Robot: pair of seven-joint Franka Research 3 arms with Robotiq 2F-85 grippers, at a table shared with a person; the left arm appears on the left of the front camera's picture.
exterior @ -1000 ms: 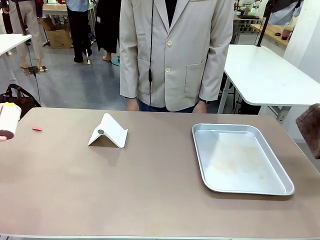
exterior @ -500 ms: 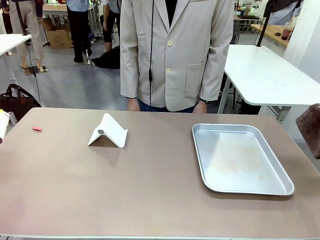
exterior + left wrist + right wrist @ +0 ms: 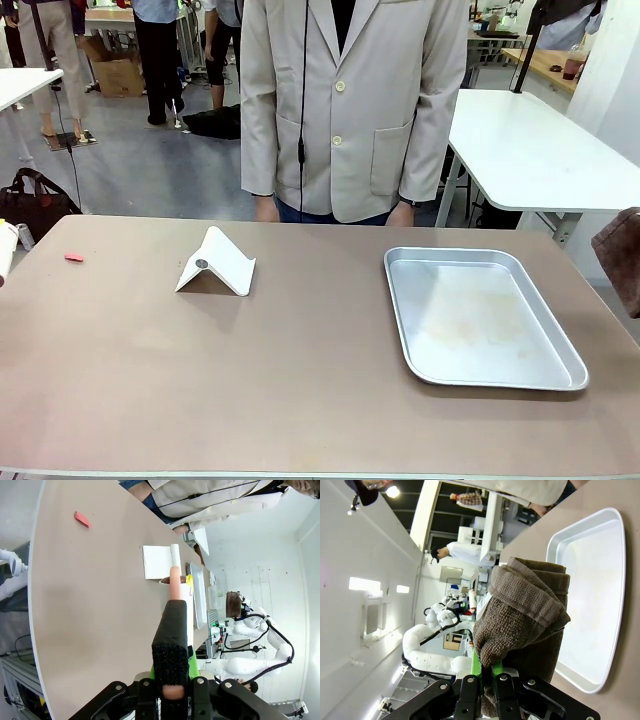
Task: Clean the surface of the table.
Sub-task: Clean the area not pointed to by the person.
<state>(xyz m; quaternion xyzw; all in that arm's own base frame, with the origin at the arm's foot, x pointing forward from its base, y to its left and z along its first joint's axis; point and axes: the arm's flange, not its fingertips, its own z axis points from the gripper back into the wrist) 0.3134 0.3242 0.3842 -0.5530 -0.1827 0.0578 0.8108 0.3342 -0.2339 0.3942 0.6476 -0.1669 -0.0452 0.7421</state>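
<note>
Taupe surface spans the front view, tray on its right
Left pincer pinches a roller at the left edge; right pincer pinches a brown cloth at the right edge

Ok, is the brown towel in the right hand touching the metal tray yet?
Apart. The front view shows the brown towel at the picture's right edge, with a strip of bare table between it and the metal tray.
</note>
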